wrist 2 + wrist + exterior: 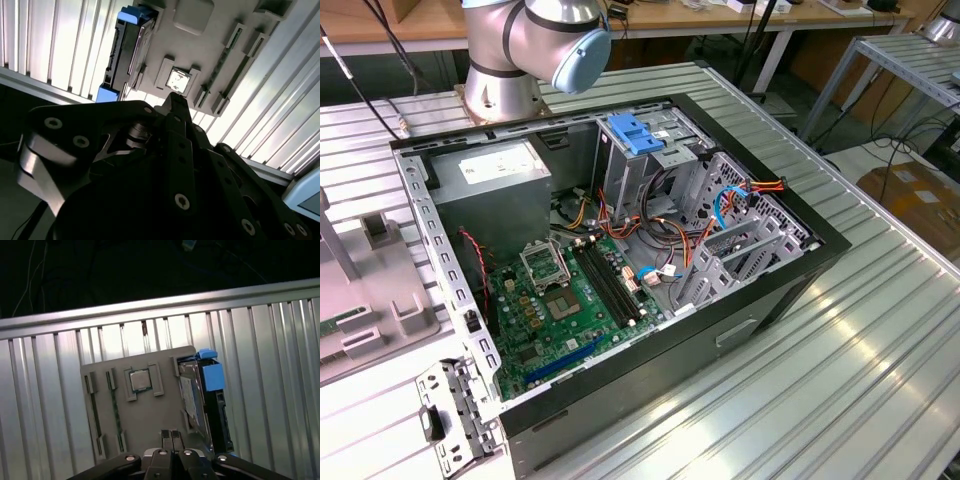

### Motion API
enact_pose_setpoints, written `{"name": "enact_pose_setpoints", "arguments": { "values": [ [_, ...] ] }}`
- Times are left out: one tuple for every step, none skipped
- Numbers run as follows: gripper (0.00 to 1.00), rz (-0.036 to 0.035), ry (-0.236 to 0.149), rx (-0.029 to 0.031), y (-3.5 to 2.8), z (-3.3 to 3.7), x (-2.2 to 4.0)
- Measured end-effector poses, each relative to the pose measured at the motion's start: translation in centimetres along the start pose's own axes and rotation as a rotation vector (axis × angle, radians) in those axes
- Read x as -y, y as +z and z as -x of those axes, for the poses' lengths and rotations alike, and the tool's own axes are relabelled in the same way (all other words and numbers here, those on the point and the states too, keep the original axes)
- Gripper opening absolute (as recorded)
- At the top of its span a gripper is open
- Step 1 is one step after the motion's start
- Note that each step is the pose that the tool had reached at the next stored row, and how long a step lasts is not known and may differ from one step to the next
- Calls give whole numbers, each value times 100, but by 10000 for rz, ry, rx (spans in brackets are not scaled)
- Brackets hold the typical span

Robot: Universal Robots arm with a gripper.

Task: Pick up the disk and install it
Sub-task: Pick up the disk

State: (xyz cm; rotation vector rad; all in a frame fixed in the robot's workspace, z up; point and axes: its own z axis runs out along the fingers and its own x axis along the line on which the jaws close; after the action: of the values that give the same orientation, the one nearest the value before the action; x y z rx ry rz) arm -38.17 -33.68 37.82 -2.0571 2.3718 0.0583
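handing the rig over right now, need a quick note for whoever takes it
Claw: shut, holding nothing, over the grey parts tray.
Disk: stands on edge in a slot of that tray, in its blue carrier rails, beside the processor chip. The claw is not touching it.
Computer case: lies open on the table, motherboard exposed.
Done: nothing that shows.
Left: disk not yet picked up and not yet installed in the case.

The ribbed metal table (pixel 880 340) carries an open computer case (pixel 720 340) at its middle. The robot's base (pixel 500 95) stands at 11 o'clock from the case, and a grey parts tray (pixel 385 290) lies at 9 o'clock.
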Motion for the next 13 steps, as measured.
{"name": "enact_pose_setpoints", "arguments": {
  "values": [
    [11, 1, -66, -2, 0, 0, 0],
    [11, 2, -116, -3, 0, 0, 0],
    [11, 4, -173, -5, 0, 0, 0],
    [11, 5, -224, -6, 0, 0, 0],
    [11, 6, -276, -7, 0, 0, 0],
    [11, 8, -326, -9, 0, 0, 0],
    [11, 10, -425, -12, 0, 0, 0],
    [11, 13, -545, -15, 0, 0, 1],
    [11, 15, -623, -17, 0, 0, 1],
    [11, 18, -714, -19, 0, 0, 1],
    [11, 20, -791, -21, 0, 0, 0],
    [11, 21, -849, -23, 0, 0, 0],
    [11, 22, -901, -25, 0, 0, 0]
  ]
}}
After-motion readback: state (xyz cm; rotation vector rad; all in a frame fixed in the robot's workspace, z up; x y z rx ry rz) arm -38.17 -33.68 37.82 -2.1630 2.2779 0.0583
